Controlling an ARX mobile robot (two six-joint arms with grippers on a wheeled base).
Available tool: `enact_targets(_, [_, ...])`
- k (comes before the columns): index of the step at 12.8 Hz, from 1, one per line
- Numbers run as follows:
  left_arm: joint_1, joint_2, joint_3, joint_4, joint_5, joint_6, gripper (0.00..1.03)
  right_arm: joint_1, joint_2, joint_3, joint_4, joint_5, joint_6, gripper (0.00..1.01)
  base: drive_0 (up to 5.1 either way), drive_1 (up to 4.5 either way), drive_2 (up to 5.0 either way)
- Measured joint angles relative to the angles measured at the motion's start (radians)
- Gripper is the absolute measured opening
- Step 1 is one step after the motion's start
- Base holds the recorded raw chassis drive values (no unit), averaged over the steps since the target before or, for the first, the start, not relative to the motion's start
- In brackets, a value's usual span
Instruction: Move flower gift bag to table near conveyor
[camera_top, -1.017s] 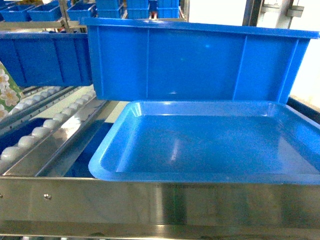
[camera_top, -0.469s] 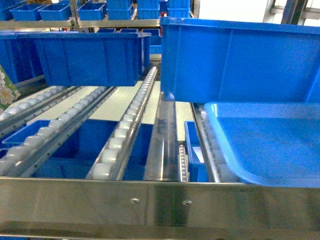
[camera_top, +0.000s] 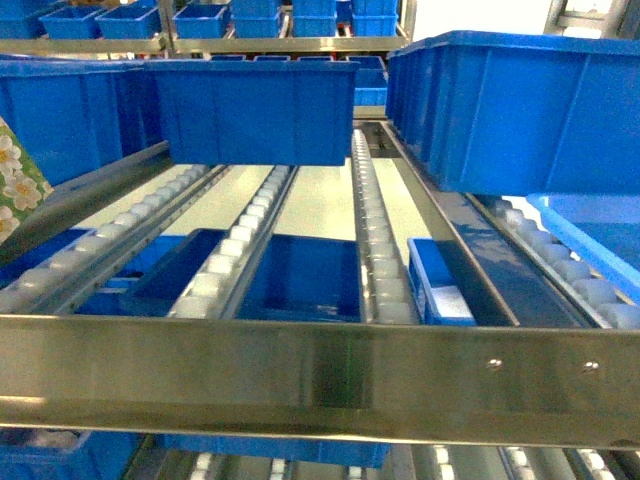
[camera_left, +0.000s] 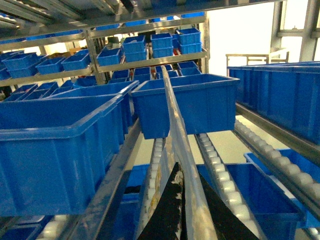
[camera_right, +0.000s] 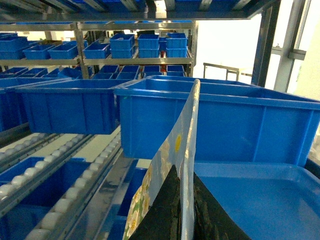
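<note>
Presently: both claws at the conveyor rack.
Each gripper's fingers clamp the flower gift bag edge; blue bins behind.

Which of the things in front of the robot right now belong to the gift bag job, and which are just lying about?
Job:
- bag, floral, at the left edge of the head view
- conveyor, roller lanes
- table: not seen for sure

Lying about:
- bins, blue, on the lanes and shelves
- tray, blue, shallow
</note>
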Motion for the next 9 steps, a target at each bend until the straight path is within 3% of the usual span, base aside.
enact_targets(9, [0.0, -0.002, 0.0, 0.001, 0.0, 0.0, 0.02, 0.0, 0.0, 0.0, 0.005, 0.0, 0.0, 0.03, -4.6, 0.56, 4.0])
